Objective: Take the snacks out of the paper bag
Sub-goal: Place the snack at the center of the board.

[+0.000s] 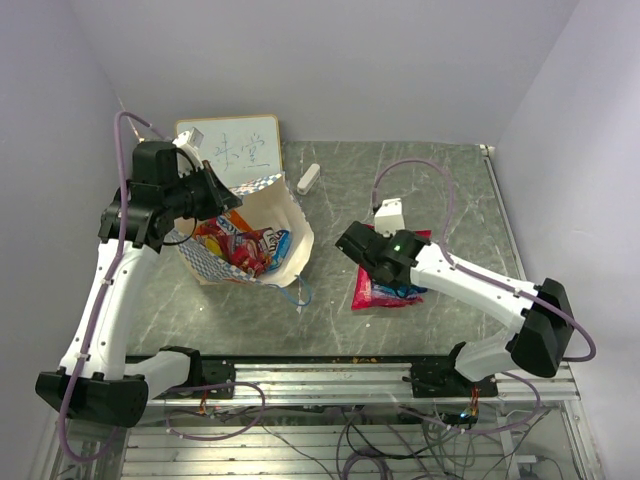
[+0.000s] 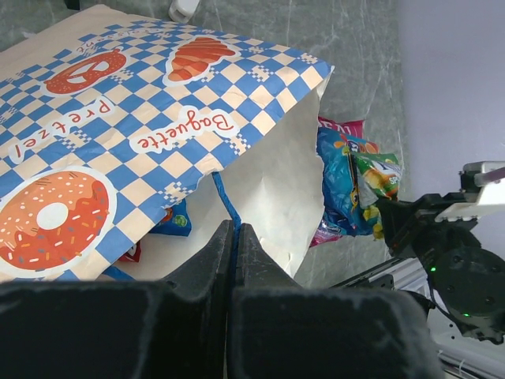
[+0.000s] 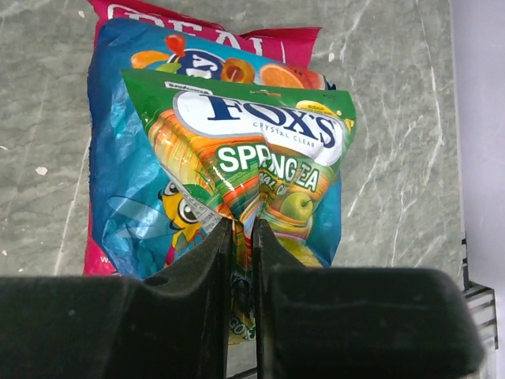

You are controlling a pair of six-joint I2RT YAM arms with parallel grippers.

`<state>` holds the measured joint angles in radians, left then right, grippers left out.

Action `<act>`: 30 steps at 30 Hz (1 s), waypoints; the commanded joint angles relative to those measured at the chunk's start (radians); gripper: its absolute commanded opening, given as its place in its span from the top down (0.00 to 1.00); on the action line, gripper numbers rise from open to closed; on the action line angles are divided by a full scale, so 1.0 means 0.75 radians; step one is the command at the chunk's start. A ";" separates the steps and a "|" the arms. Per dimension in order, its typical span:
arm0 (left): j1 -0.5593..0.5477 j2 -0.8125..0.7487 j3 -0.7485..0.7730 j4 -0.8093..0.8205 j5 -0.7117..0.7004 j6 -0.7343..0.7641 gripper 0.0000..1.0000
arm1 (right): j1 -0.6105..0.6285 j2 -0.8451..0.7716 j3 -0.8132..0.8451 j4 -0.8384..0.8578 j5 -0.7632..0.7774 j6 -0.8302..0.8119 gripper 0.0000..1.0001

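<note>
Left gripper nipped together on blue cord handle of paper bag, left of centre; right gripper clamped on green packet atop blue packet, right of bag; risk: thin cord slipping, bag mouth sagging over snacks left inside.

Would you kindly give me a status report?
Left gripper shut on bag cord. Right gripper shut on green packet. More snacks in bag. Nothing blocking.
</note>
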<state>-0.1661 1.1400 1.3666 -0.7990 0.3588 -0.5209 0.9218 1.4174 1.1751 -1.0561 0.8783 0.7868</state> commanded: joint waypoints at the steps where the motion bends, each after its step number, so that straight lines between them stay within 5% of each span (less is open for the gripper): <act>1: -0.010 -0.027 0.020 -0.013 -0.004 0.011 0.93 | -0.003 -0.017 -0.102 0.172 -0.015 -0.041 0.91; 10: -0.010 -0.020 0.025 -0.009 0.020 0.008 0.93 | -0.003 -0.111 -0.218 0.342 -0.212 -0.155 0.53; 19: -0.010 -0.052 -0.017 0.080 0.156 0.007 0.93 | -0.004 -0.230 -0.081 0.266 -0.266 -0.214 0.20; 25: -0.009 -0.111 -0.099 0.198 0.368 0.018 0.93 | -0.003 -0.263 -0.002 0.345 -0.291 -0.373 0.12; 30: -0.012 -0.200 -0.212 0.247 0.462 -0.006 0.93 | -0.001 -0.382 -0.104 0.840 -0.797 -0.815 0.12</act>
<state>-0.1669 1.0447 1.2598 -0.6857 0.5907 -0.5209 0.9218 1.2057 1.1416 -0.7307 0.5713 0.4377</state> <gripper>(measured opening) 0.088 0.883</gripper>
